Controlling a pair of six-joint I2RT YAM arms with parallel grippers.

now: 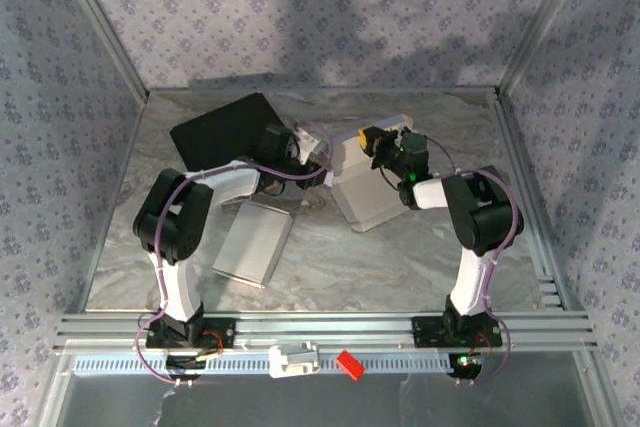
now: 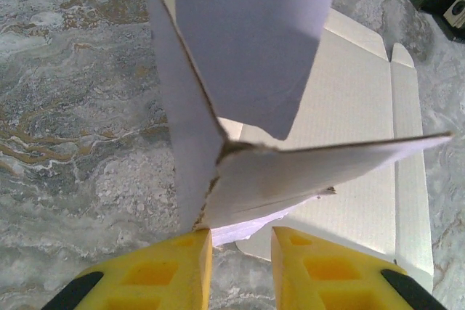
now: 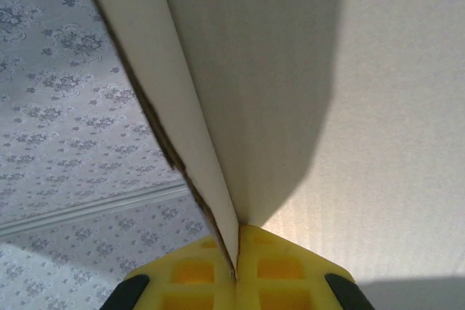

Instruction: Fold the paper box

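On the marbled table, right gripper clamps the paper box; left gripper gapes at its corner.

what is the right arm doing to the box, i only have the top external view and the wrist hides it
observer: the right jaws are shut on a thin wall of the paper box, which is seen edge-on and runs straight down between them.
operator: and the left, is it gripping yet
observer: no, the left jaws stand apart with bare table showing between them. The corner where two raised flaps meet sits just ahead of the tips.
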